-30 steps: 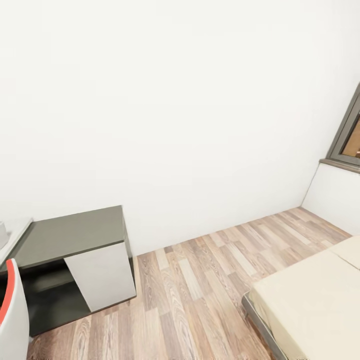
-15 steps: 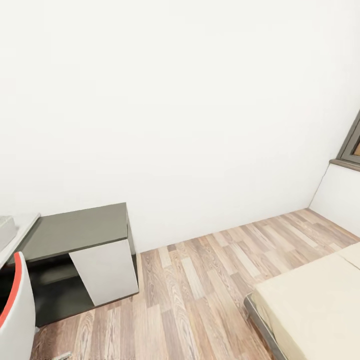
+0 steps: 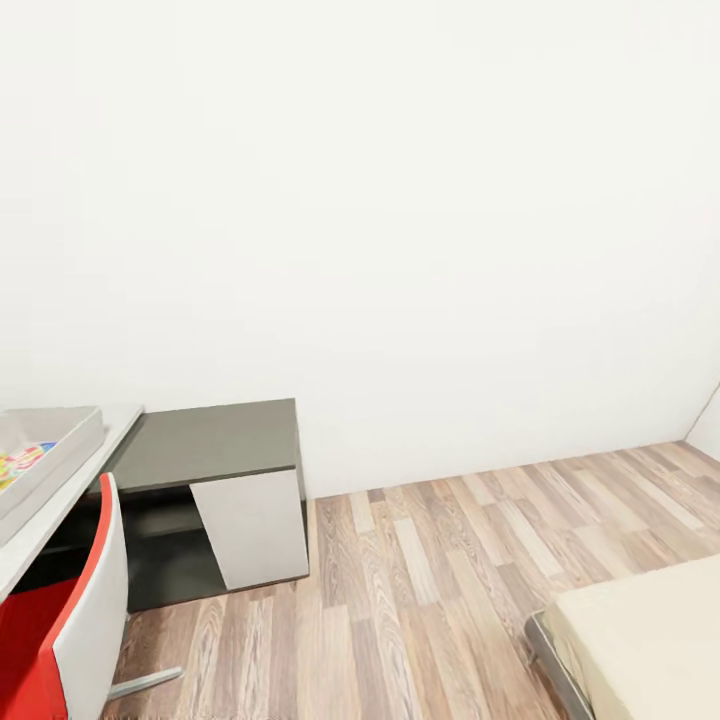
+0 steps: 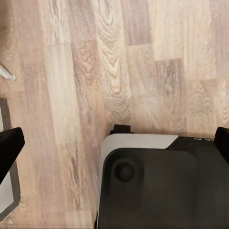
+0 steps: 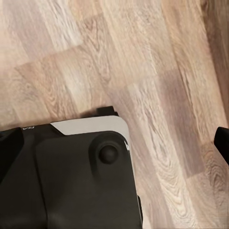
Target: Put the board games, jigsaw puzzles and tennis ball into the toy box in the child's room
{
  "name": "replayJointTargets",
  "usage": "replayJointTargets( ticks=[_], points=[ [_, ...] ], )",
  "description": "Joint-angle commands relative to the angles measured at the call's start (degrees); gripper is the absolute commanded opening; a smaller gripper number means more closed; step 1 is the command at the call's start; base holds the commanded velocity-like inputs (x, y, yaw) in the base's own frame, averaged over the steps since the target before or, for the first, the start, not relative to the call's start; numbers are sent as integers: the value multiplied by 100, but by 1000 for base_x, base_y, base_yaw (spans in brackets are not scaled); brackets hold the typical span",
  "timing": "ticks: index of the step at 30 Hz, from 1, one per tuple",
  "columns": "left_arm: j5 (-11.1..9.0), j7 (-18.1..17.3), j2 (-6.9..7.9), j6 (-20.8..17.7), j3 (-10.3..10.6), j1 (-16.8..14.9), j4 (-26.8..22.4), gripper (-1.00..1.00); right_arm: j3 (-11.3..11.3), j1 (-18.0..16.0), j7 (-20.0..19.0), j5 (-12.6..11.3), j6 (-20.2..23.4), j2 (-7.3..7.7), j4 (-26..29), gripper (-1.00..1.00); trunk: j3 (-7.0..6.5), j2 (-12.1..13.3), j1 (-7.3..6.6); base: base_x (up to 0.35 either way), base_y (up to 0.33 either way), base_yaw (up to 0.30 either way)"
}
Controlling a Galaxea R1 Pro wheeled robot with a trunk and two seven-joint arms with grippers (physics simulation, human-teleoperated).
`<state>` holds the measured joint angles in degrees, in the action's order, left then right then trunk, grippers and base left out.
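While the robot is between stops, the head view takes in a bare white wall, wood-plank floor [image 3: 430,590], and only the fringes of the task's furniture. Toy box [image 3: 62,447] sits at the near-left edge of the frame on the end of the table [image 3: 40,525], close to the table's far corner; something flat with red, yellow and blue print [image 3: 20,465] lies inside it, too cropped to name as game or puzzle. Just beyond the table end stands the lower dark grey desk [image 3: 205,440] with its white panel. A red-and-white chair [image 3: 70,620] is drawn up at the table's near edge. A corner of the bed [image 3: 650,640], beige mattress on a grey frame, shows at lower right; no toys visible on that corner. Both wrist views look straight down at floor planks and the robot's own dark base. Left gripper [image 4: 114,143]: dark fingertips sit at opposite margins of its view, spread wide, nothing between them. Right gripper [image 5: 117,143]: same, tips far apart, empty. Judgement: a travel step, hands empty, so probably heading for a pickup. Next move calls for turning until table or bed is squarely ahead, then closing in on the next toy.
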<state>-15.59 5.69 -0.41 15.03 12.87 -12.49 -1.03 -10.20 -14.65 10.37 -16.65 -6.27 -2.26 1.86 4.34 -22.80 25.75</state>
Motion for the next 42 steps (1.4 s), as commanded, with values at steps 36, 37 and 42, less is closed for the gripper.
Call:
replayJointTargets(
  ticks=[36,37,42],
  points=[
    [4,12,2,-72,72,1,2,100,-44,19,18,-91,3,-7,-55,100,12,-12,3,0,0,46],
    [2,12,-3,-71,74,1,4,100,-44,21,18,-92,3,-6,-68,100,12,-12,3,0,0,0],
    [2,12,14,-68,68,1,0,100,-39,23,14,-99,3,1,-87,100,12,-12,3,0,0,0]
  ],
)
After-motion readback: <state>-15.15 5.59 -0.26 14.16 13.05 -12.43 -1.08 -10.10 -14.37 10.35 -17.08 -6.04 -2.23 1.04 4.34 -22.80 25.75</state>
